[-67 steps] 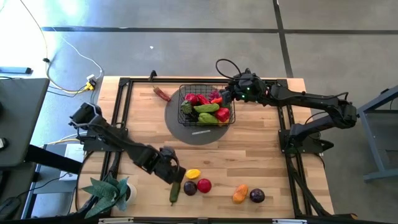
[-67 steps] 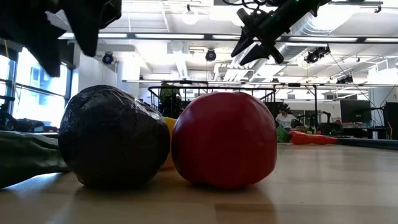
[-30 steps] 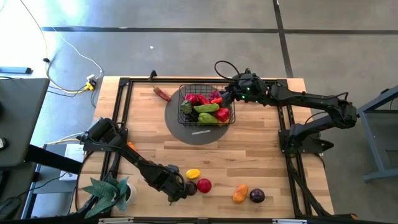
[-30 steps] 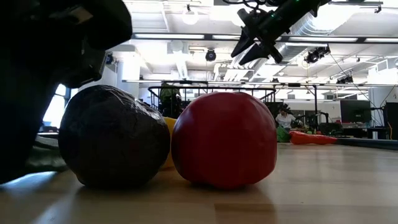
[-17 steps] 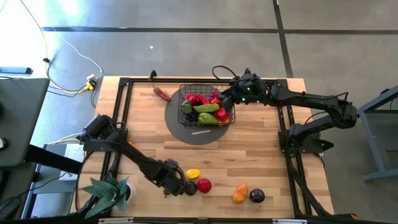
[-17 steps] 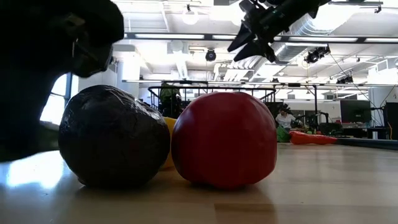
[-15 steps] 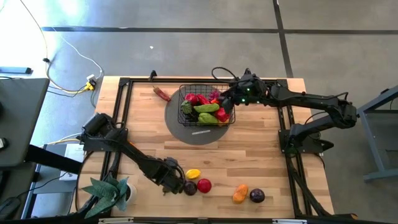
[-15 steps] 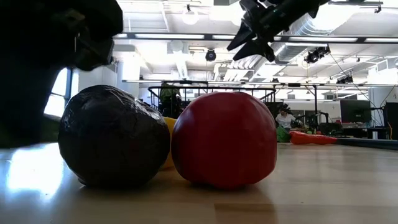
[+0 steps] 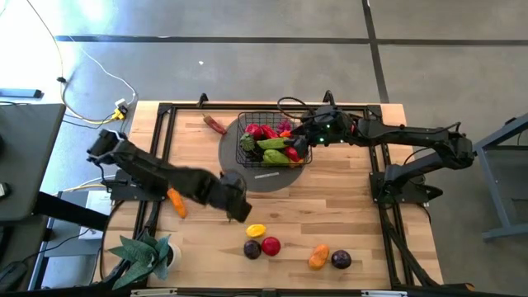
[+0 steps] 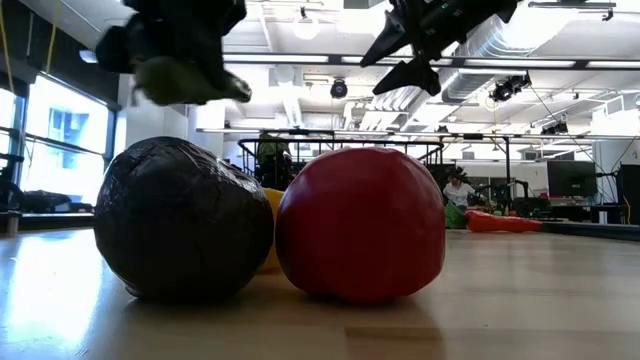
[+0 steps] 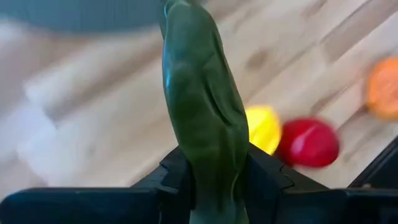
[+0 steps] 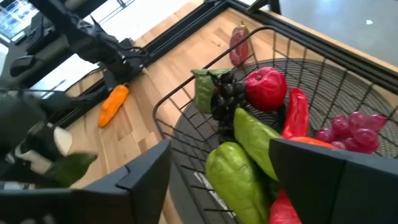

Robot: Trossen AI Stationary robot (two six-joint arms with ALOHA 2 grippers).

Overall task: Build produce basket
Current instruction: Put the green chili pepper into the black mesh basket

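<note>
The black wire basket [image 9: 244, 120] stands on a round grey mat [image 9: 247, 175] at the table's far middle and holds several pieces of produce. My right gripper [image 9: 295, 142] hovers open above the basket's right side, over the produce [image 12: 249, 149]. My left gripper [image 9: 238, 208] is between the mat and the near edge, raised above the table. It is shut on a long green cucumber [image 11: 200, 118], which also shows in the low view, the cucumber [image 10: 190, 82] hanging high above the table. In the high view the gripper hides it. My left gripper pinches the green cucumber between its two fingers, one on each long side, near one end [image 11: 208, 171]. The fingers slant down and the cucumber runs along them, sticking out well past their tips. It is lifted clear of the table.
Loose produce lies near the front edge: a yellow pepper [image 9: 256, 231], a dark plum [image 9: 252, 249], a red apple [image 9: 271, 246], an orange piece [image 9: 318, 257], a purple plum [image 9: 341, 260]. A carrot [image 9: 176, 202] lies left, a red pepper [image 9: 214, 124] far left. A potted plant [image 9: 144, 254] stands near left.
My left gripper has shut on the cucumber where it lay near the front edge. It has then risen and gone toward the far edge and the basket, turning as it went. The cucumber is lifted clear of the table. My right gripper has opened wider above the basket.
</note>
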